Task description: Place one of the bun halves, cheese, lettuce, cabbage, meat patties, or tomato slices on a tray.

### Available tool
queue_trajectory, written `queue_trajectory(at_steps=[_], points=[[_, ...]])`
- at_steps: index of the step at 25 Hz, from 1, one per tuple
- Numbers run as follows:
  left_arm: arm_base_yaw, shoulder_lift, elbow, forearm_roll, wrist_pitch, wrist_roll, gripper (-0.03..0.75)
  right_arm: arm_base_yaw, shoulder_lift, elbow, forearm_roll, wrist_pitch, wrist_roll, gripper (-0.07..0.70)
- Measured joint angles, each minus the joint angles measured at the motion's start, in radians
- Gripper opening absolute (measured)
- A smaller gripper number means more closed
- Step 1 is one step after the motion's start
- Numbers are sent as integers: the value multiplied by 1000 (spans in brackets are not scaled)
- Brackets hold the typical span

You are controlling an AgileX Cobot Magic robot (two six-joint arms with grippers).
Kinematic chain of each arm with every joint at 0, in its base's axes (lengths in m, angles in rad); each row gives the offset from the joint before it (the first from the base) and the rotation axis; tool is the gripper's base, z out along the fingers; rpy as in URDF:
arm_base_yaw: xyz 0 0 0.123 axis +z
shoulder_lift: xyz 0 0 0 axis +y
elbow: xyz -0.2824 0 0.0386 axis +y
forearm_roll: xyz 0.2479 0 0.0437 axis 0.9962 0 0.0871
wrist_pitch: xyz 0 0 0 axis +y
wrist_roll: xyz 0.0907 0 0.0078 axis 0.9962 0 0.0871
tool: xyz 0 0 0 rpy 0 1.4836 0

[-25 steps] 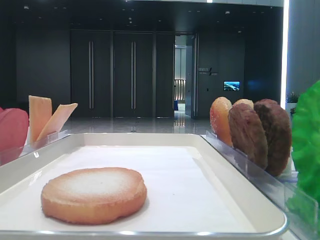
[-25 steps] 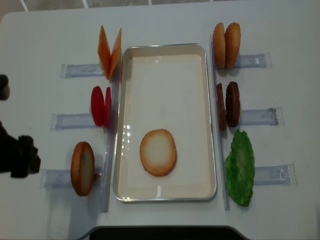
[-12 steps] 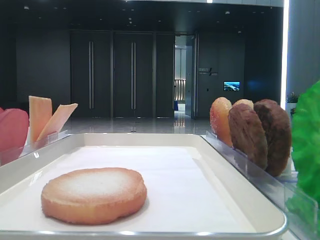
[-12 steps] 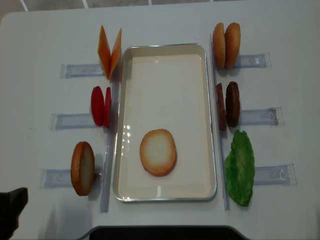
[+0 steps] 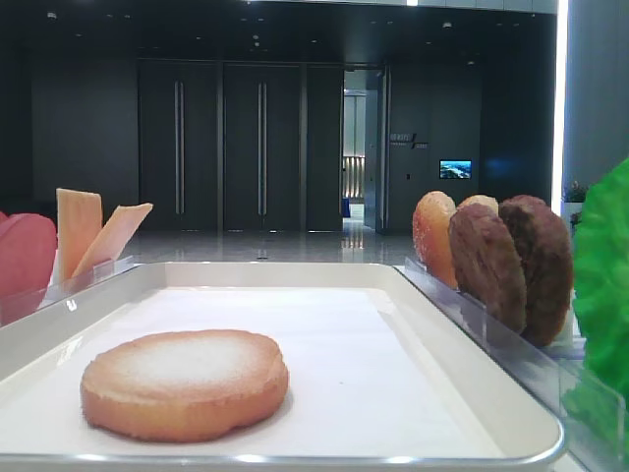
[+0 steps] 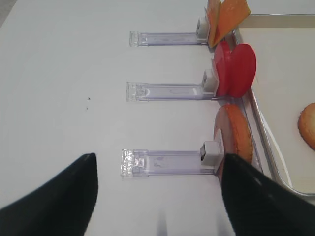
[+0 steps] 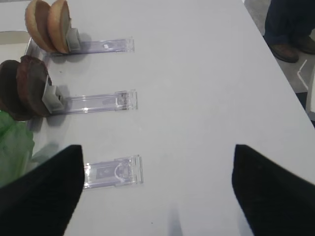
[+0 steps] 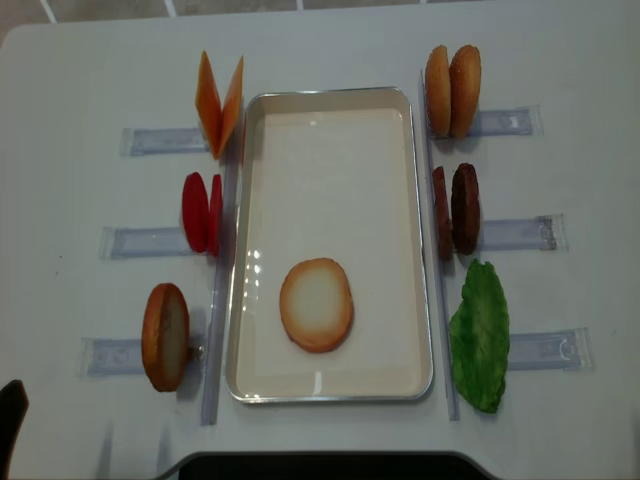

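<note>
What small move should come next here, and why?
Probably nothing more than parking the arms. One bun half already lies flat, pale face up, on the tray, which is what the task asks. Both the left gripper and the right gripper are open, empty and off to the sides, clear of the tray.

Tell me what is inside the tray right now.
One bun half lies flat, pale face up, on the white liner of the tray, toward its near end. Nothing else shows in it; whatever is under the bun is hidden.
</note>
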Motion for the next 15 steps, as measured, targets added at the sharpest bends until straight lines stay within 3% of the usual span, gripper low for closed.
queue_trajectory(at_steps=[15], points=[[0,0,0,6,0,0,564,0,0,0,0,0,0,580]])
